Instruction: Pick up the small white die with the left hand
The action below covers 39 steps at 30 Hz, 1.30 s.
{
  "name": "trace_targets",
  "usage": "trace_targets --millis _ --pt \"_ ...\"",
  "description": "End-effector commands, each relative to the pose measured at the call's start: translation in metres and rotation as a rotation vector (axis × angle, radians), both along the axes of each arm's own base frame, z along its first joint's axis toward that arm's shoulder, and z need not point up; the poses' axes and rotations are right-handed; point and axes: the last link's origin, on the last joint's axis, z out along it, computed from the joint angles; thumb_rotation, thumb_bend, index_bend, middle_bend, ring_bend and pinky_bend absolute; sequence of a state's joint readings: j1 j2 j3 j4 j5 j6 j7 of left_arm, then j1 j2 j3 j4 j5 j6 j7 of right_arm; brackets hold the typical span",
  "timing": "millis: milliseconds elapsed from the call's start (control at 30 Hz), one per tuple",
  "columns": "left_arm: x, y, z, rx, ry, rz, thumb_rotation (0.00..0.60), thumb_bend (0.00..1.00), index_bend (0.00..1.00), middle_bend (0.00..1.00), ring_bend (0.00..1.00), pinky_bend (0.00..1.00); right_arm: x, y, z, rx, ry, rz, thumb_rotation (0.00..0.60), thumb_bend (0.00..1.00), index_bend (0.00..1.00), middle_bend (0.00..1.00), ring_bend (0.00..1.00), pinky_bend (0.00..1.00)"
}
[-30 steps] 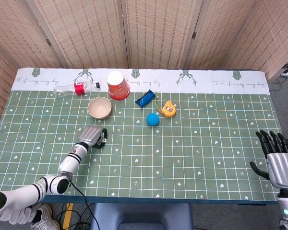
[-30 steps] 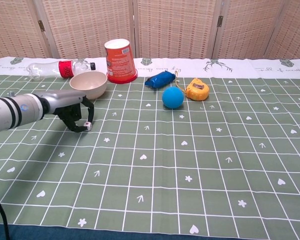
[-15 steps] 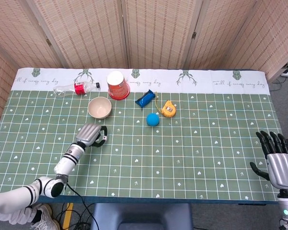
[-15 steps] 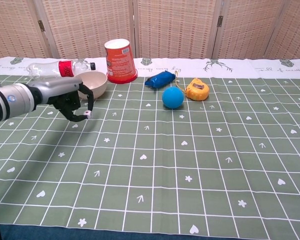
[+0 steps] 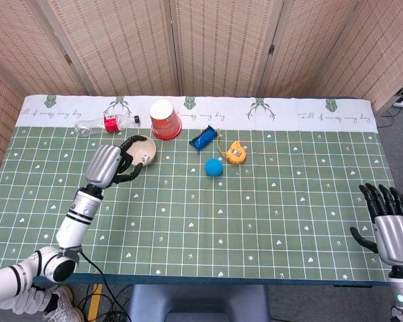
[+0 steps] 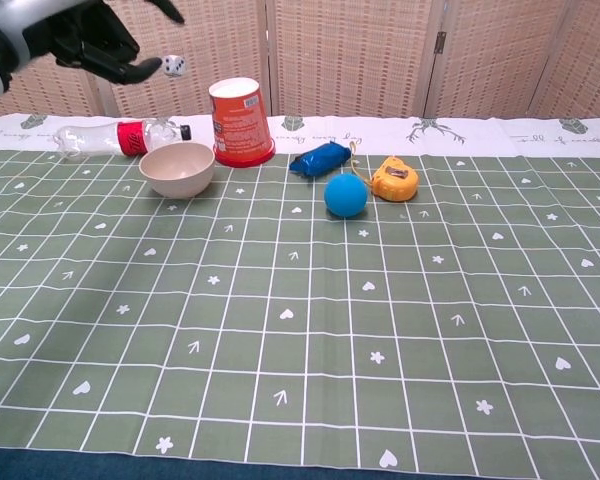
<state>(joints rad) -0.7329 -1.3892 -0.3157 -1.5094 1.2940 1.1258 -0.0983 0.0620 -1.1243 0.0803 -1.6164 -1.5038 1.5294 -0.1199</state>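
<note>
The left hand [image 6: 85, 38] is raised high above the bench [image 6: 400, 330], up near the top left corner of the chest view, with its dark fingers curled inward. The small white die [image 6: 175, 66] sits at the tips of those fingers, pinched at the hand's right-hand side and clear of the bench surface. In the head view the same left hand [image 5: 111, 165] hangs over the near-left edge of the beige bowl [image 5: 140, 150], palm casing upward and fingers hooked toward the bowl; the die is small but visible at the fingertips there.

The bowl [image 6: 177, 168] stands upright on the green checked cloth, well below the lifted die. Just behind it lies a clear plastic bottle [image 6: 115, 137] with a red label, on its side along the white border of the cloth. To the right of the bottle stands a red and white paper cup [image 6: 241, 122], upside down. Further right lie a blue packet [image 6: 321, 158], a blue ball [image 6: 346, 195] just in front of it, and a yellow tape measure [image 6: 394, 179] beside the ball.

The right hand [image 5: 389, 225] shows only in the head view, at the near right corner of the bench, fingers upright and spread apart, holding nothing.
</note>
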Motion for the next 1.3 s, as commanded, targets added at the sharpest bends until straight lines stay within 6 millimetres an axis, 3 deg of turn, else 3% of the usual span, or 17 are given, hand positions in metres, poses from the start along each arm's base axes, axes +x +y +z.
trace_targets --millis 33,333,433,533,700,900,1033,1300 --pt "0.001 -0.008 0.001 -0.016 0.041 -0.017 0.600 0.36 0.07 0.95 0.87 1.00 0.000 0.000 0.000 -0.001 -0.001 0.000 0.600 0.16 0.00 0.09 0.06 0.07" --pt "-0.008 -0.013 -0.002 -0.017 0.082 0.001 0.600 0.36 0.07 0.91 0.83 1.00 -0.002 -0.001 0.001 -0.001 -0.001 -0.004 0.600 0.17 0.00 0.09 0.06 0.07" --pt "-0.016 -0.014 0.004 0.000 0.083 0.024 0.600 0.36 0.07 0.85 0.75 0.98 -0.002 -0.001 0.001 -0.001 -0.001 -0.005 0.600 0.17 0.00 0.09 0.06 0.07" --pt "-0.031 -0.017 0.010 0.024 0.108 0.073 0.600 0.36 0.09 0.76 0.64 0.92 -0.002 -0.001 0.001 0.000 0.000 -0.008 0.600 0.16 0.00 0.09 0.06 0.07" --pt "-0.072 -0.029 0.023 0.038 0.213 0.211 0.600 0.36 0.11 0.61 0.49 0.70 -0.003 -0.001 0.003 0.007 0.003 -0.008 0.600 0.17 0.00 0.10 0.06 0.07" --pt "-0.127 -0.056 0.045 0.088 0.278 0.389 0.600 0.36 0.15 0.54 0.41 0.54 -0.003 -0.001 0.005 0.024 -0.006 -0.005 0.600 0.18 0.00 0.10 0.06 0.07" --pt "-0.152 -0.078 0.055 0.122 0.322 0.447 0.600 0.36 0.17 0.50 0.37 0.47 -0.003 -0.001 0.005 0.028 -0.015 0.005 0.600 0.19 0.00 0.12 0.07 0.08" --pt "-0.181 -0.129 0.069 0.206 0.349 0.498 0.600 0.36 0.20 0.50 0.36 0.45 0.004 -0.002 0.002 0.061 -0.067 0.049 0.600 0.20 0.02 0.13 0.08 0.10"
